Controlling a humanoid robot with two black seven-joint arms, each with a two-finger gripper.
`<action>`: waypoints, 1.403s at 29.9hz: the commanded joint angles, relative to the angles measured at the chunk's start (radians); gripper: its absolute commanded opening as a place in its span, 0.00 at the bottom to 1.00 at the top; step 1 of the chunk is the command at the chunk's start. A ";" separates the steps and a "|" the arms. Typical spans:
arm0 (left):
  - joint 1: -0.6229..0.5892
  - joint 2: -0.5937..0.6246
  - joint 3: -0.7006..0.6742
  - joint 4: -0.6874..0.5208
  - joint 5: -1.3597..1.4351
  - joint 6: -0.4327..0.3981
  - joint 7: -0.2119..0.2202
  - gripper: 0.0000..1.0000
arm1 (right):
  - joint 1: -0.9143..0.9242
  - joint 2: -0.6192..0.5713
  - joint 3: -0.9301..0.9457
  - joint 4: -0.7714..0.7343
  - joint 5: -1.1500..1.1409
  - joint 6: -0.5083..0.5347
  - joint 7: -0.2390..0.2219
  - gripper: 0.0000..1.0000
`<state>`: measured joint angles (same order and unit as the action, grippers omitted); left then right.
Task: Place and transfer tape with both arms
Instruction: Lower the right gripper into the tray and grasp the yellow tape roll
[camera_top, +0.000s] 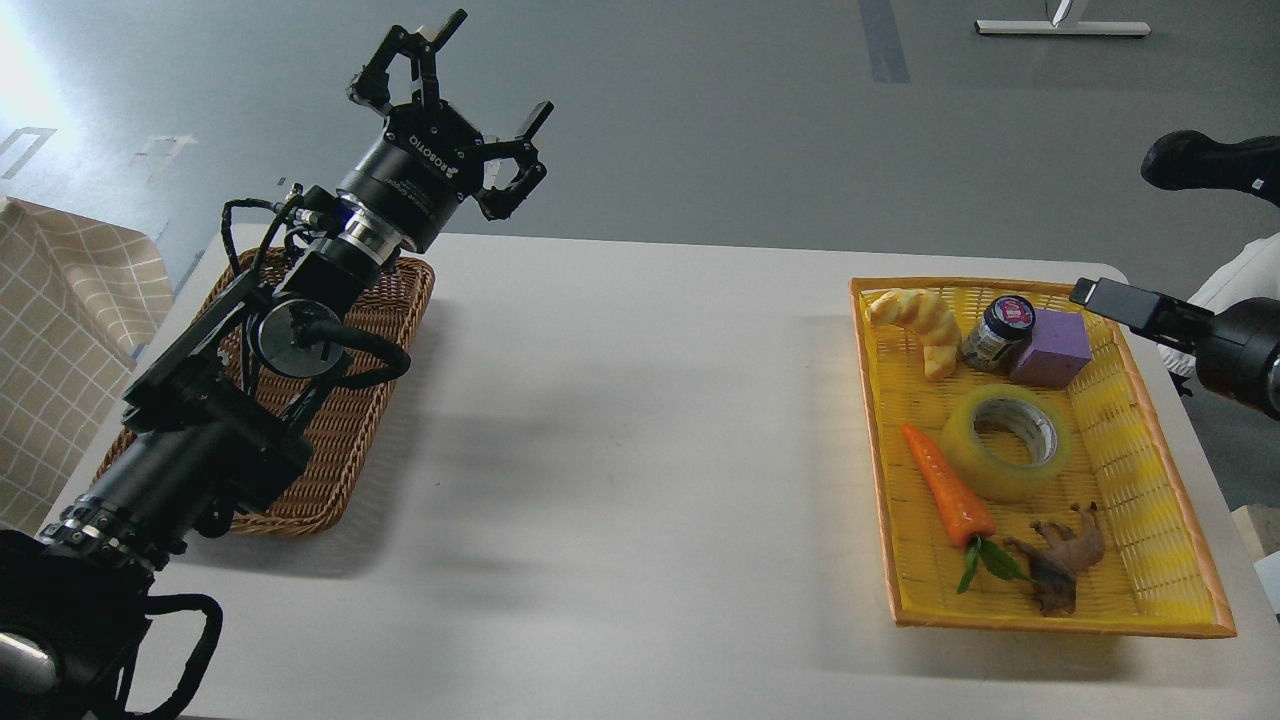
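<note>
The tape (1008, 442), a yellowish translucent roll with a grey-white core, lies flat in the middle of the yellow tray (1170, 480) on the right of the table. My left gripper (455, 90) is open and empty, raised high above the far left of the table, beyond the wicker basket (340, 440). My right gripper (1130, 303) comes in low from the right edge, over the tray's far right corner, beyond and to the right of the tape. It is seen edge-on, so its fingers cannot be told apart.
The tray also holds a bread piece (920, 322), a small dark jar (998, 332), a purple block (1052, 347), a carrot (945, 485) and a brown ginger-like root (1065, 555). A checked cloth (60, 330) lies at the left edge.
</note>
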<state>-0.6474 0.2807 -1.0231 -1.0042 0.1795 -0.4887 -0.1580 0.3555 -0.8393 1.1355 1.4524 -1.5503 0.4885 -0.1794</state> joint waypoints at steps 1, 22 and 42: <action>0.000 0.000 0.000 0.001 0.000 0.000 0.000 0.98 | -0.029 -0.001 -0.010 -0.001 -0.096 0.000 0.003 0.98; 0.003 0.002 0.000 0.001 0.000 0.000 0.000 0.98 | -0.072 0.086 -0.152 -0.036 -0.364 0.000 0.006 0.93; 0.005 0.000 0.000 0.001 -0.002 0.000 0.000 0.98 | -0.033 0.158 -0.184 -0.106 -0.398 0.000 0.008 0.60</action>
<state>-0.6428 0.2809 -1.0232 -1.0032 0.1787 -0.4887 -0.1580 0.3202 -0.6858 0.9527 1.3489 -1.9492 0.4888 -0.1717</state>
